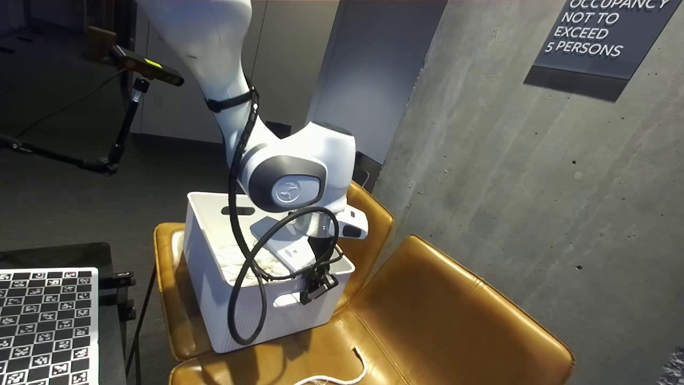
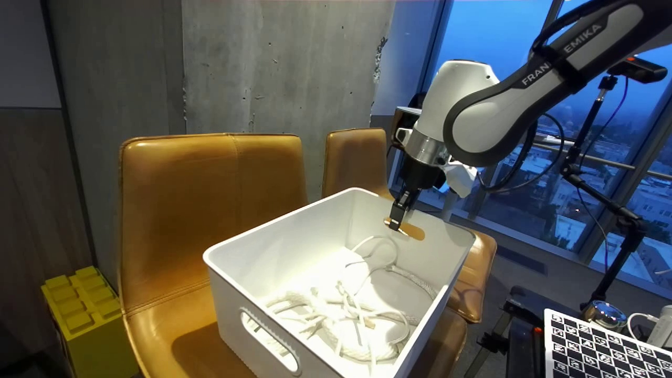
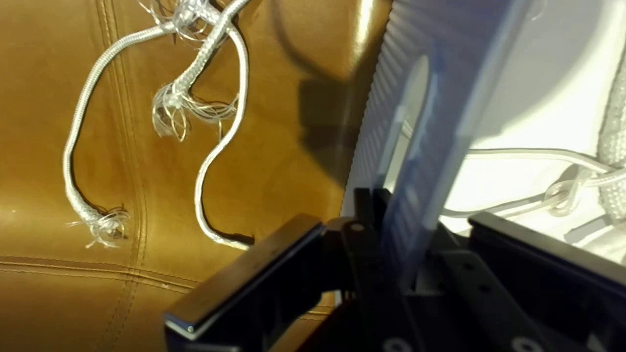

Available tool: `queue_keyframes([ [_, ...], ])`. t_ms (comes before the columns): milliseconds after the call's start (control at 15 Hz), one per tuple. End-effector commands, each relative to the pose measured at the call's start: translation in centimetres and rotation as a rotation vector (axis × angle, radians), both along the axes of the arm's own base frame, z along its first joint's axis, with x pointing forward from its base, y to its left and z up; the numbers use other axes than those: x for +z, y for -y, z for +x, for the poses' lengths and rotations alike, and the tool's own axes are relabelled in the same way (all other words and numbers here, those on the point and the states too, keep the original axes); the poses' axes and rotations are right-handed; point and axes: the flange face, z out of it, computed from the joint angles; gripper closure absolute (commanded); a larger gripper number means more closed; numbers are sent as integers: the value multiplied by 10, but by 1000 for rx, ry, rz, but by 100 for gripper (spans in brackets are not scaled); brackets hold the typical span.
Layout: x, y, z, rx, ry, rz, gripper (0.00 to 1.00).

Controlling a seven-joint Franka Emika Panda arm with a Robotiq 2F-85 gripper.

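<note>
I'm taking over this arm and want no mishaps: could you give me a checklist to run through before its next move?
1. Gripper closed on the white bin: ok; the end wall sits between the jaws.
2. Bin resting on the tan seats: ok; open side up.
3. White ropes in the bin below its rim: ok.
4. Seat beside the bin free of loose items: not ok; frayed rope lies there.
5. Black cable clear of the bin: cannot tell; it loops down before it.
</note>
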Motion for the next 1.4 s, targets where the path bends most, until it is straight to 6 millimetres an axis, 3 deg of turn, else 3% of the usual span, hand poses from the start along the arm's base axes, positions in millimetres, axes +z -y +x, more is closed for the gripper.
queue_keyframes([
  [0, -11, -23, 17, -7, -2, -14, 98],
  [467, -20, -57, 25, -3, 5, -37, 98],
  [533, -20, -60, 25, -3, 7, -41, 66],
  [733, -11, -67, 17, 8, 0, -34, 52],
  [933, 13, -64, 14, 14, 3, -2, 29],
  [1200, 65, -45, 18, -8, 27, 68, 1],
  [1333, 90, -22, 19, -28, 37, 106, 0],
])
